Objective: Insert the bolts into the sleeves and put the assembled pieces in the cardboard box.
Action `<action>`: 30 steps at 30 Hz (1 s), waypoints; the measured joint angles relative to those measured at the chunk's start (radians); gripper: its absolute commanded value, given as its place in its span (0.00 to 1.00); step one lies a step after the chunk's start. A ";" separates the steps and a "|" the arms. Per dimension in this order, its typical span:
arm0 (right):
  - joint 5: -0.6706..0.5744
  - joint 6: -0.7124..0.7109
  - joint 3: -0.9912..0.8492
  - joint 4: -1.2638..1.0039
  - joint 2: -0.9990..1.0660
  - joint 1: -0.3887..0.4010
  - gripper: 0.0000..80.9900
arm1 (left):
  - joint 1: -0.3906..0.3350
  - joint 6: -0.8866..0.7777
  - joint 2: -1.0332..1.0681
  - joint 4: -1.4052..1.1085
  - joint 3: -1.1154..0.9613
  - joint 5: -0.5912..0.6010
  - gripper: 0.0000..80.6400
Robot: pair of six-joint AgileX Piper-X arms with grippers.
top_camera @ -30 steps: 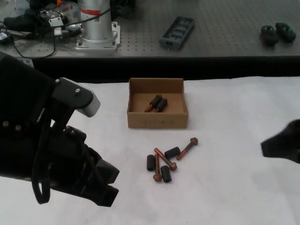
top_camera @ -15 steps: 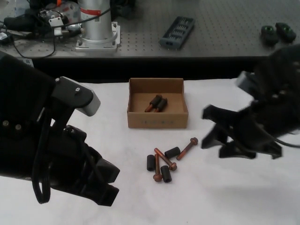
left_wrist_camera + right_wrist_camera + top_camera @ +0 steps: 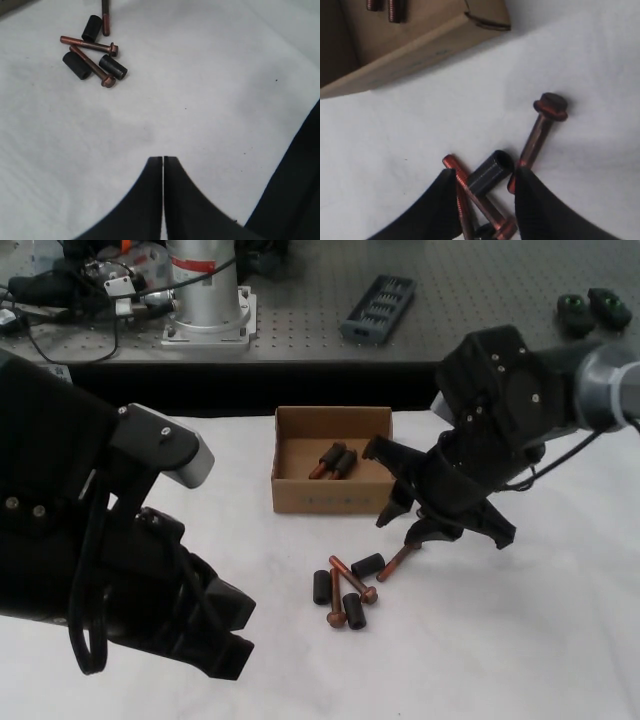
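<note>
Right hand (image 3: 486, 172) open astride a sleeve (image 3: 490, 175), one finger covering a bolt's (image 3: 540, 132) tip, left hand (image 3: 163, 161) closed, cardboard box (image 3: 410, 55) cut off.

Closed left claw (image 3: 163, 160) over white cloth (image 3: 210, 95), bolts (image 3: 89, 43) and sleeves (image 3: 113, 67) lying beyond.

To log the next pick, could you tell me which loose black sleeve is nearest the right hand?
The sleeve between the open right hand's fingertips, lying beside the bolt; the other two sleeves lie farther off.
</note>
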 measured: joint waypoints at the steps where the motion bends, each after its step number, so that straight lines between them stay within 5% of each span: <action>1: -0.001 0.005 -0.008 0.002 0.007 0.000 0.36 | 0.000 0.000 0.000 0.000 0.000 0.000 0.01; 30: 0.055 0.035 -0.029 -0.002 0.102 -0.004 0.36 | 0.000 0.048 0.000 0.000 0.000 0.000 0.01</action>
